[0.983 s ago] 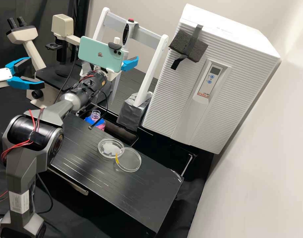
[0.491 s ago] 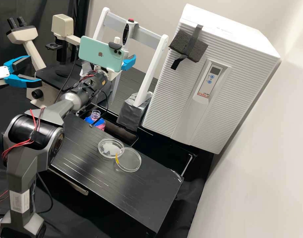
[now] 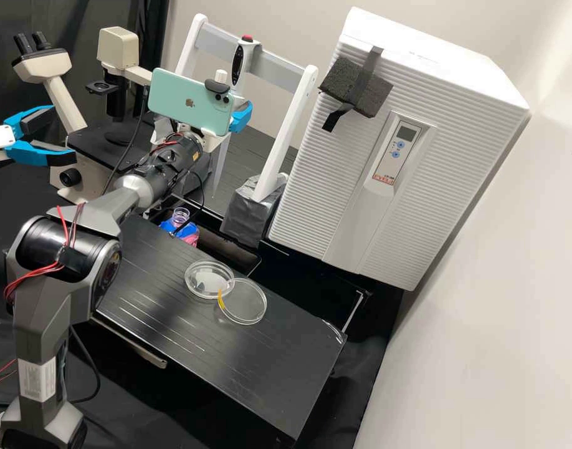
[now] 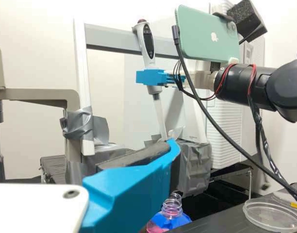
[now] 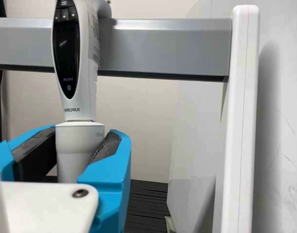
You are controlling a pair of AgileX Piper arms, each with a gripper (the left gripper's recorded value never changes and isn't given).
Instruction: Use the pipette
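The grey-and-white pipette [image 5: 75, 73] hangs upright from the grey crossbar of a white stand [image 3: 286, 68] at the back of the bench. My right gripper [image 5: 75, 155] is shut on the pipette's lower white body, a black pad against each side. From the left wrist view, the pipette [image 4: 149, 53] is clamped in the right gripper [image 4: 156, 77], with its thin shaft hanging below. One blue finger [image 3: 239, 117] shows beside the mint-green phone [image 3: 189, 100] on that wrist. My left gripper [image 3: 60, 134] is open at the far left by the microscope, holding nothing.
A bottle of pink liquid [image 3: 181, 227] stands at the black platform's [image 3: 236, 362] back edge. Two clear petri dishes [image 3: 208, 279] [image 3: 243, 301] lie on the platform, something small and yellow between them. A microscope [image 3: 49, 81] is far left, a big white ribbed machine [image 3: 398, 143] right.
The right gripper's fingers have drawn together onto the pipette. The left gripper has drifted slightly left, still open.
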